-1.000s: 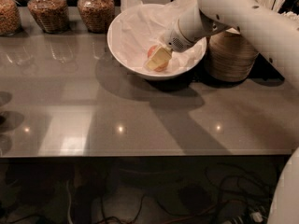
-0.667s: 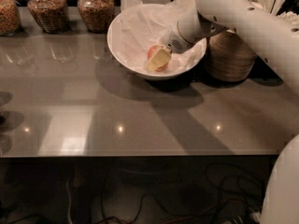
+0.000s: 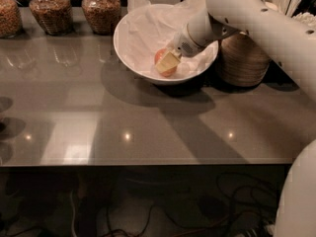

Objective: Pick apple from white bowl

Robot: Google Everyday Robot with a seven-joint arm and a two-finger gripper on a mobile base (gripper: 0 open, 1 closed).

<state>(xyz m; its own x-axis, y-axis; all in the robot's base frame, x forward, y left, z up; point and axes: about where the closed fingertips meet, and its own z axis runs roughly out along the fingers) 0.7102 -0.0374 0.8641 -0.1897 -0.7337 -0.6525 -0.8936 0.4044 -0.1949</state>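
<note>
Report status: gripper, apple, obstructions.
Gripper inside bowl, at the apple. Apple low in bowl, on paper lining. Jars, basket stand outside the bowl.

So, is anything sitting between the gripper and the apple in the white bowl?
Nothing visible does. The gripper is down inside the white bowl, right at the apple, partly covering it from this view. Only the crinkled paper lies under the fruit.

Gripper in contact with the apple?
Cannot tell. In the camera view the gripper, down inside the white bowl, overlaps the apple with no visible gap, but one view cannot confirm contact.
</note>
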